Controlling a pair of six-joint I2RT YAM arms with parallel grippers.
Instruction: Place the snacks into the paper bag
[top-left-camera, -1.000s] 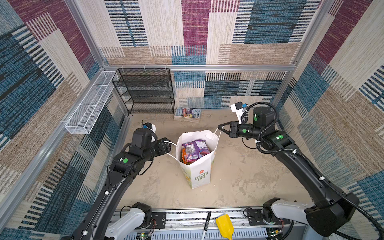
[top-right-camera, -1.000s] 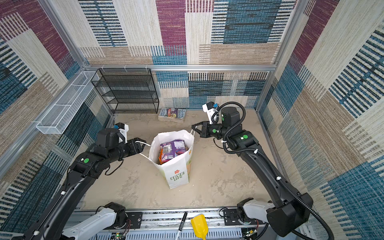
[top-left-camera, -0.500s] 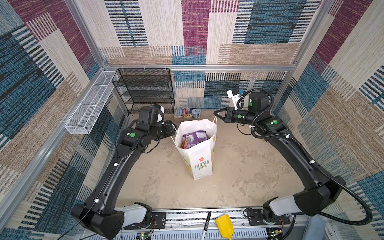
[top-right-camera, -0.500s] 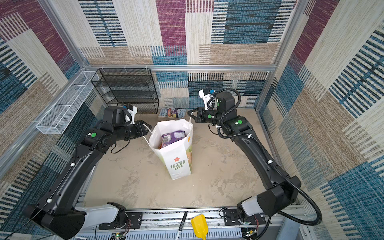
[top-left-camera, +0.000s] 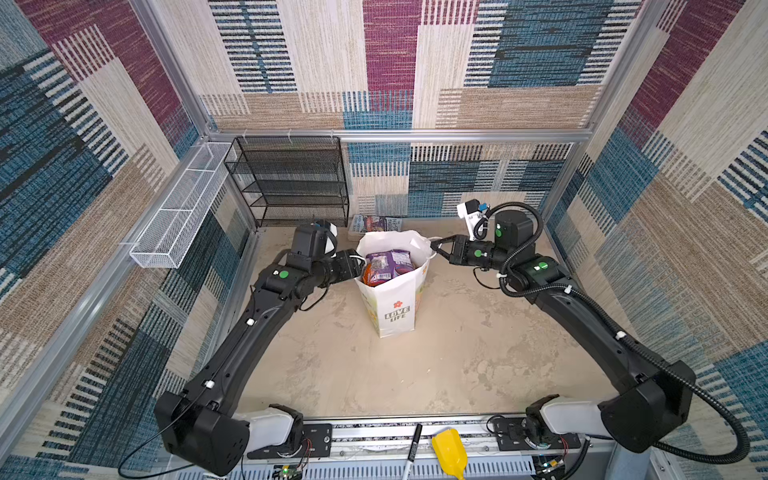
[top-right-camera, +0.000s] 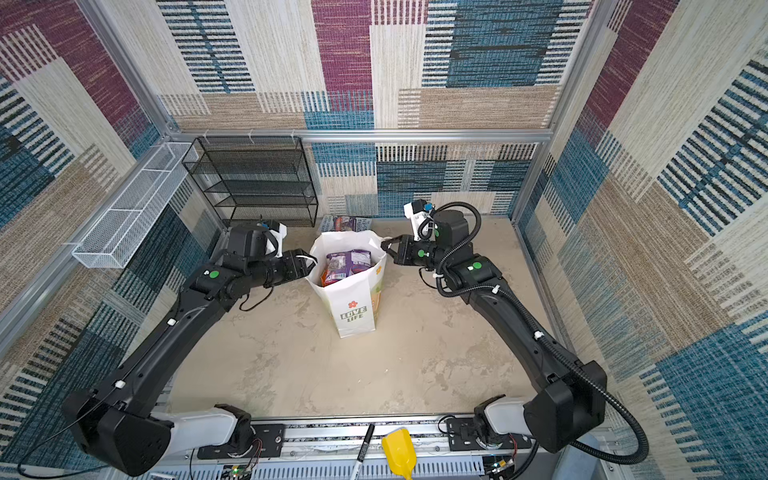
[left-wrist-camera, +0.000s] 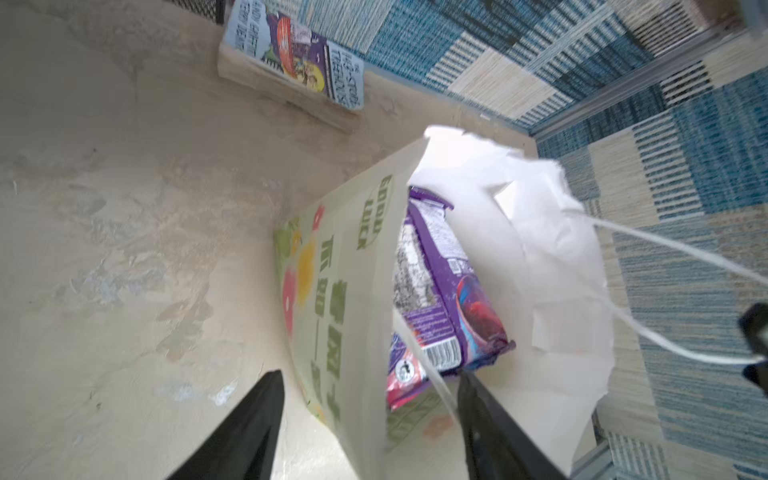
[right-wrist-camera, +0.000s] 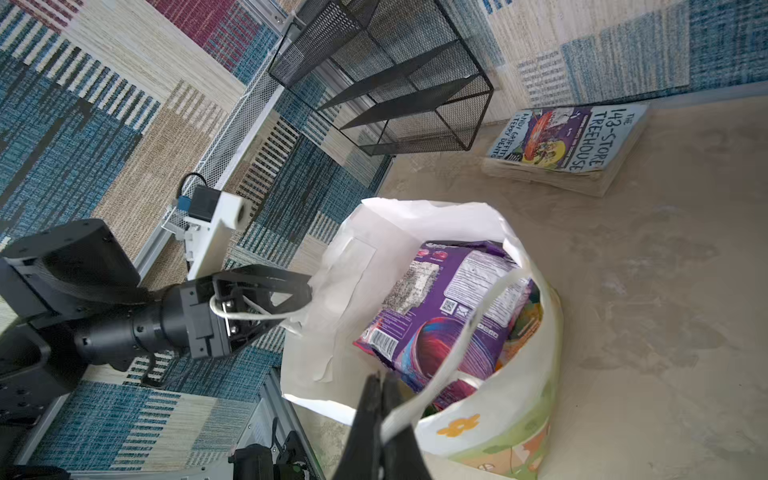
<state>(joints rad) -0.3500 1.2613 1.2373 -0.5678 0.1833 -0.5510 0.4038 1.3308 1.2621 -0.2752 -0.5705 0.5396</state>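
The white paper bag (top-left-camera: 395, 307) (top-right-camera: 353, 299) stands upright at the middle back of the table, mouth open. Snacks (top-left-camera: 388, 266) (top-right-camera: 347, 264) fill it, with a purple packet (left-wrist-camera: 440, 274) (right-wrist-camera: 449, 307) on top. My left gripper (top-left-camera: 358, 262) (top-right-camera: 309, 262) (left-wrist-camera: 368, 382) is open at the bag's left rim. The bag's wall and one white cord handle (right-wrist-camera: 249, 313) lie loose between its fingers. My right gripper (top-left-camera: 434, 245) (top-right-camera: 384, 245) (right-wrist-camera: 380, 376) is shut on the other cord handle (right-wrist-camera: 453, 353) at the right rim.
A colourful book (top-left-camera: 376, 223) (right-wrist-camera: 565, 141) lies against the back wall behind the bag. A black wire shelf (top-left-camera: 291, 183) stands at the back left, with a white wire basket (top-left-camera: 178, 216) on the left wall. A yellow tool (top-left-camera: 449, 453) and a marker (top-left-camera: 411, 449) lie on the front rail.
The bag has shifted toward the back of the table, with both grippers staying at its rim. The right gripper kept its hold on the cord.
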